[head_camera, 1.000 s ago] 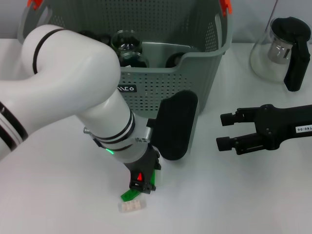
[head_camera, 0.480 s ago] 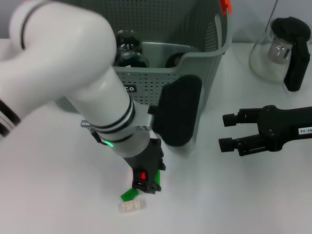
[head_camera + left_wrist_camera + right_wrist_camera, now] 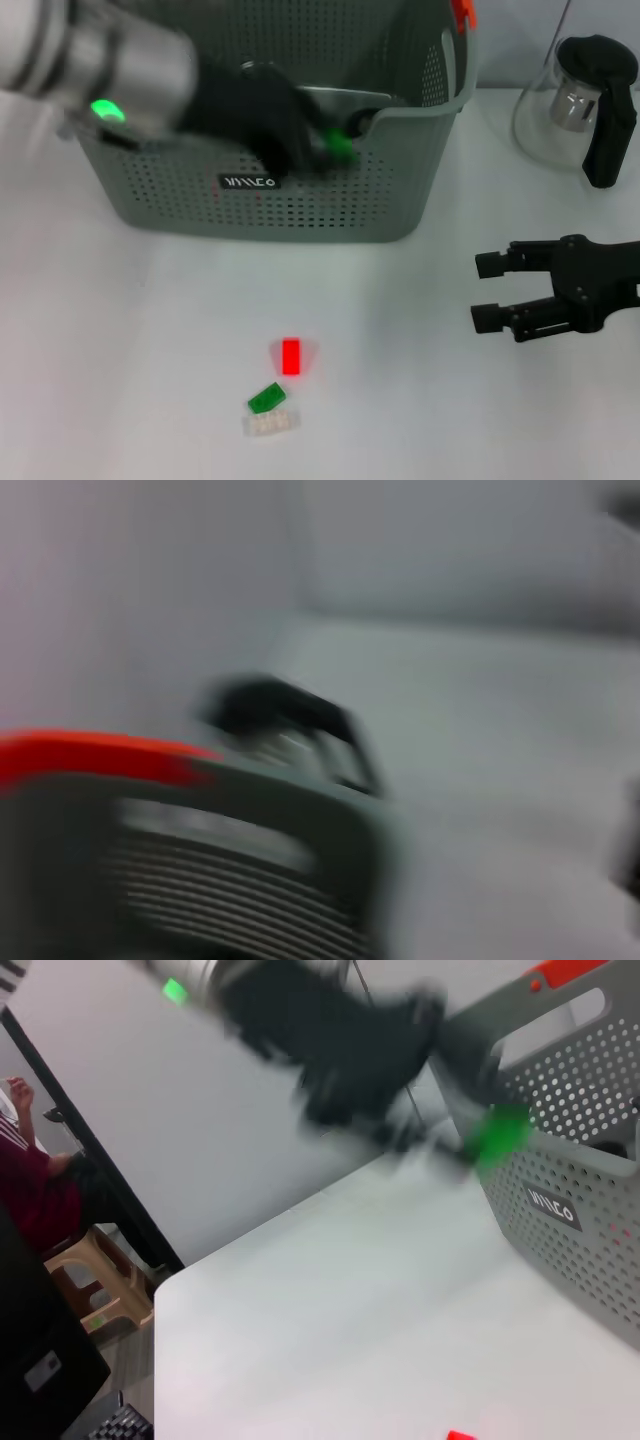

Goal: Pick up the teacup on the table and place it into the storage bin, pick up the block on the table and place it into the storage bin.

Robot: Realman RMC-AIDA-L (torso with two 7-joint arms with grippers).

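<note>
Basket (image 3: 330, 205) fills the back of the table, left pincer (image 3: 300, 135) blurred over its front rim, clamped on a green block (image 3: 340, 147) just above the opening. Right pincer (image 3: 492, 290) idle well off to the side, fingers spread, empty. Looks like block drop is imminent, not finished. Red block (image 3: 291, 356), green block (image 3: 266, 398) and pale block (image 3: 272, 423) lie on the table well below the left pincer. Teacup hard to make out; dark shapes inside basket, can't confirm.
</note>
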